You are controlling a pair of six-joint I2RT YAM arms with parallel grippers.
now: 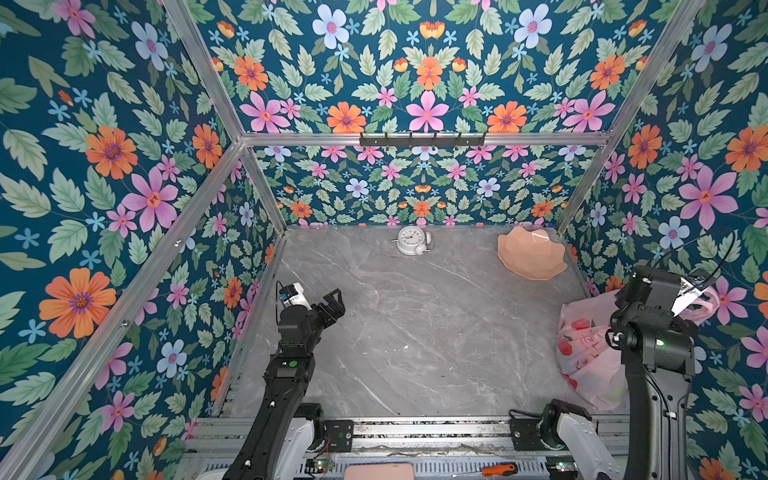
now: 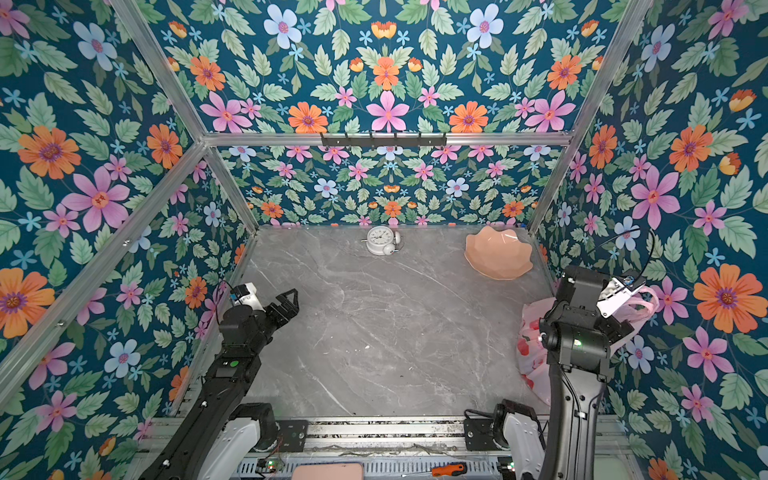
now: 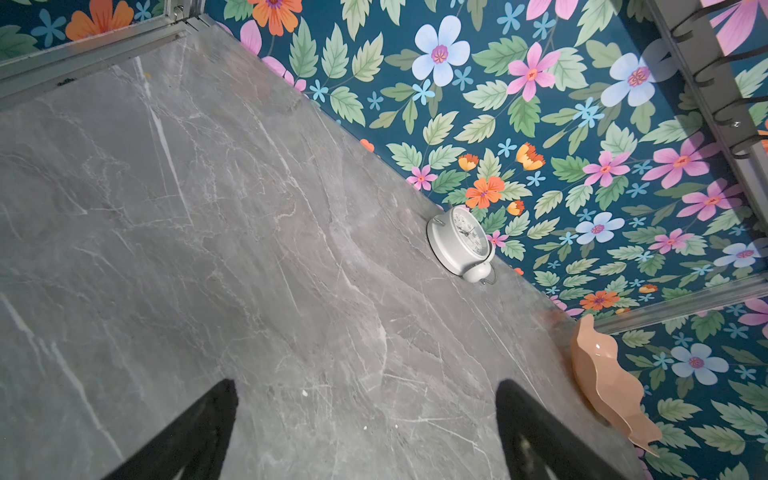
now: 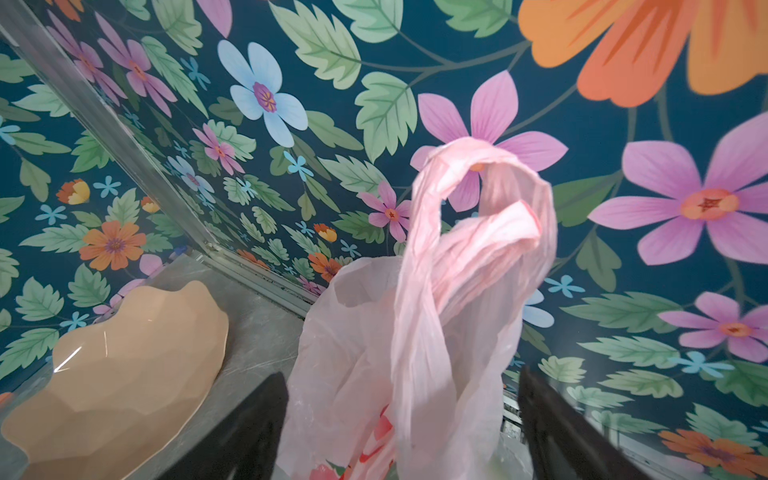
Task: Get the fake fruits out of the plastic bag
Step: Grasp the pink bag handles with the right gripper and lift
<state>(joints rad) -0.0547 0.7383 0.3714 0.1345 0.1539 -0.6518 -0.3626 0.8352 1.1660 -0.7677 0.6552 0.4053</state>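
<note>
Plastic bag [image 1: 582, 361] slumps at right edge of desk [image 1: 415, 332], lower right in both top views; fake fruits inside not clearly made out. Right claw [image 4: 399, 376] stands apart astride the upright handles [image 4: 478, 249]; left claw [image 3: 365, 383] apart over desk, lower left. Probably best to pinch one handle only, low down, so the mouth gapes.

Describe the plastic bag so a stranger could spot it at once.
On the grey marble table, go to the right edge by the floral wall. The plastic bag sits there, nearer the front than the peach dish. It alone is crinkly translucent pink film with red prints and loop handles.
</note>
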